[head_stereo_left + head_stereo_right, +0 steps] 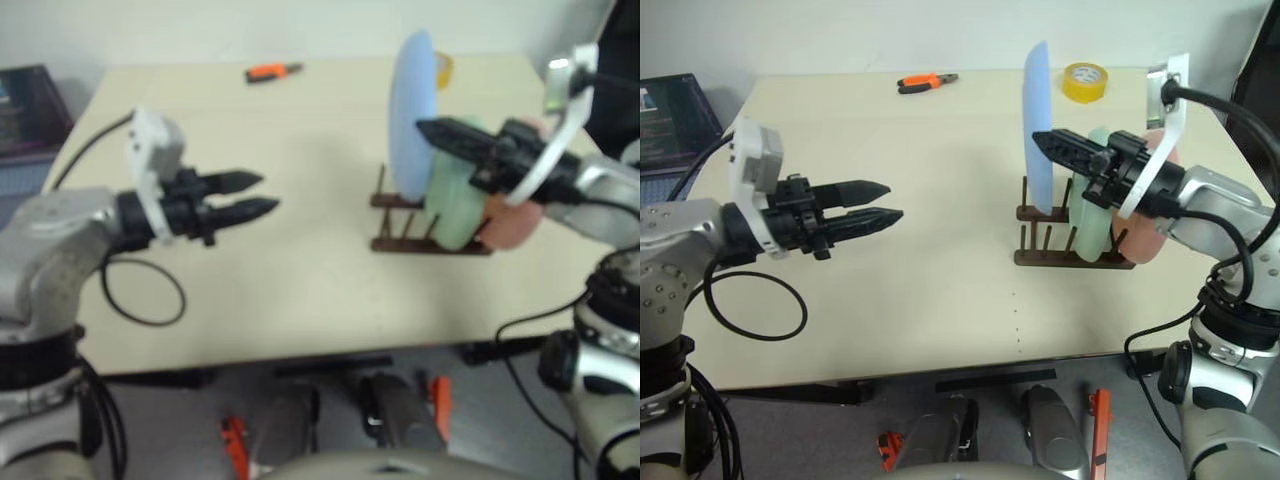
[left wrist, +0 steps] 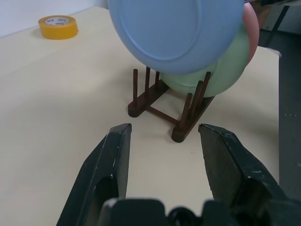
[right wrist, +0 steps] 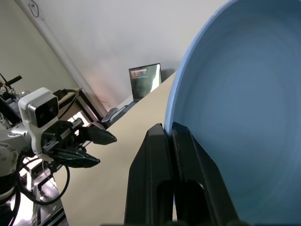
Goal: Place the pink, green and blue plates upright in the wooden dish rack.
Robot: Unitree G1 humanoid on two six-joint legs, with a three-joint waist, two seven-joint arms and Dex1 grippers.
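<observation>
**Two plates standing in the rack, the blue one held just above it**

The wooden dish rack (image 1: 1072, 250) sits on the right half of the table, and the green and pink plates stand on edge in it, with the blue plate held above it by the right gripper. The blue plate (image 1: 1039, 130) is the tallest to look at and is held nearest the table's middle, the green plate (image 1: 1098, 215) just behind it, and the pink plate (image 1: 1152, 232) at the far right end, largely hidden by the arm. From the left wrist view they overlap like a fan, blue in front.

The right gripper (image 1: 1044, 141) has its two black fingers shut on the blue plate's rim, pinching it. The left gripper (image 1: 883, 202) hangs over bare table well to the left of the rack, its fingers partly spread and empty, pointing toward the plates.

The table (image 1: 920, 300) is pale beige and mostly bare. A roll of yellow tape (image 1: 1085, 81) and orange-handled pliers (image 1: 924, 82) lie near the far edge, and a black cable (image 1: 755, 310) loops near the front left. A laptop (image 1: 670, 115) stands off the left corner against a plain wall. The wide space between the rack and the left gripper is open, as is the strip along the near edge.
</observation>
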